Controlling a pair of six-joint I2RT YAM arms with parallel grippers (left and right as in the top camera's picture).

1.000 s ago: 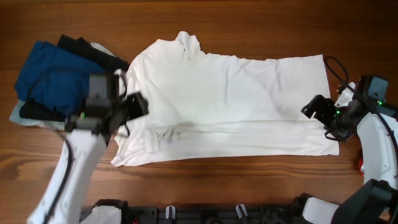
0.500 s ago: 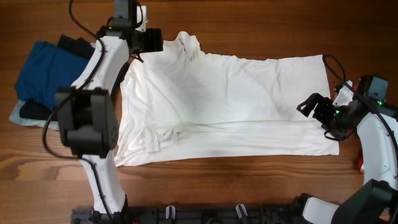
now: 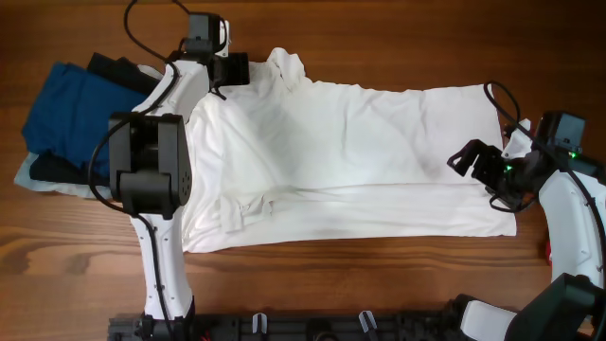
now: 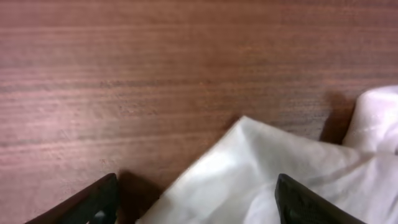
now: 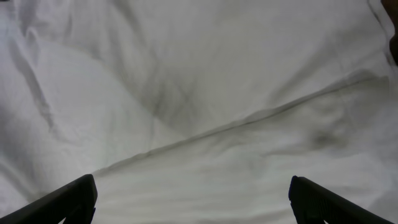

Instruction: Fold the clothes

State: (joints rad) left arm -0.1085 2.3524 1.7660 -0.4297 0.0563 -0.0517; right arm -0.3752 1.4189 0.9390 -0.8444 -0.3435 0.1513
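White T-shirt (image 3: 360, 156) lay along the 9-to-3 line; left pincer (image 3: 239, 70), spread, hung over its 10 o'clock corner, right pincer (image 3: 472, 169), spread, at its 3 o'clock hem.

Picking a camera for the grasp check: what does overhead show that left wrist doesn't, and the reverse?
Overhead only: the whole white T-shirt with its near side folded in, the blue garment and black garment piled to its left, and the right claw open at the shirt's right edge. Left wrist only: a close look at a shirt corner on bare wood between open fingertips. Both: the shirt, the wooden table, the left claw near the collar.
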